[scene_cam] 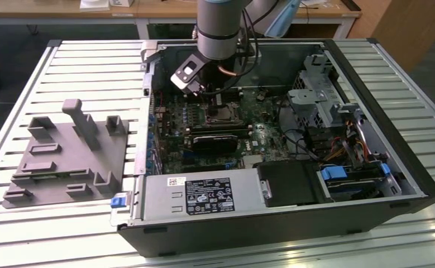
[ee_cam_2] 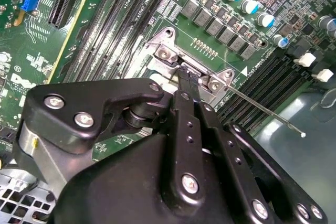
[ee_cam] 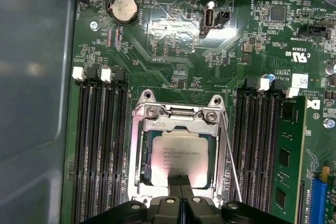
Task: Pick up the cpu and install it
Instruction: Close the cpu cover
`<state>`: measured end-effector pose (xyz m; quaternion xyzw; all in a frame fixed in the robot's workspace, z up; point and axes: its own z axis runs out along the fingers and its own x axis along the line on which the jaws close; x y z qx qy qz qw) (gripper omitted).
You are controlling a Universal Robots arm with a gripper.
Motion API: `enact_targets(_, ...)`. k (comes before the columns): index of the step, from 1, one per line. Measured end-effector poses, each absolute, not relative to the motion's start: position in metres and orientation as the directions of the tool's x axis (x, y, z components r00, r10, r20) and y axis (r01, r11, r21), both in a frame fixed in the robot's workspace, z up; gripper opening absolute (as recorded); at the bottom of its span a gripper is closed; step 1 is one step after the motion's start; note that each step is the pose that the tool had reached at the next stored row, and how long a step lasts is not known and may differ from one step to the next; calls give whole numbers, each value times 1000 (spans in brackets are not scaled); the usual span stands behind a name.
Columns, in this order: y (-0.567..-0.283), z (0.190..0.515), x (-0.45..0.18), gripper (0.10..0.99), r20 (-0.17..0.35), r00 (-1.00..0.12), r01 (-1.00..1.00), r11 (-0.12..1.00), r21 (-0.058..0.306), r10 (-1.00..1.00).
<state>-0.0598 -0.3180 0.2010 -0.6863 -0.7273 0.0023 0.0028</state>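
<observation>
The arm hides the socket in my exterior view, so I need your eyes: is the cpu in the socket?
Observer: Yes. In the first wrist view the cpu lies flat inside the socket frame, silver top up.
Operator: Is the gripper holding it?
Observer: It seems not. The gripper is shut, with its tips together at the cpu's edge.
Operator: And the latch lever?
Observer: In the second wrist view the thin wire lever juts away from the frame, its end free.

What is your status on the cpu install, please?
Pincer shut, low over the motherboard. Cpu flat in its socket, pincer tips at its edge. Lever wire alongside, not across it.
</observation>
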Motion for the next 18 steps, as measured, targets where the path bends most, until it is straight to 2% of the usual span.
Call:
enact_targets(11,-318,200,-54,106,5,-58,998,58,-6,998)
enact_targets(18,-318,212,-54,106,5,-58,998,58,-7,998)
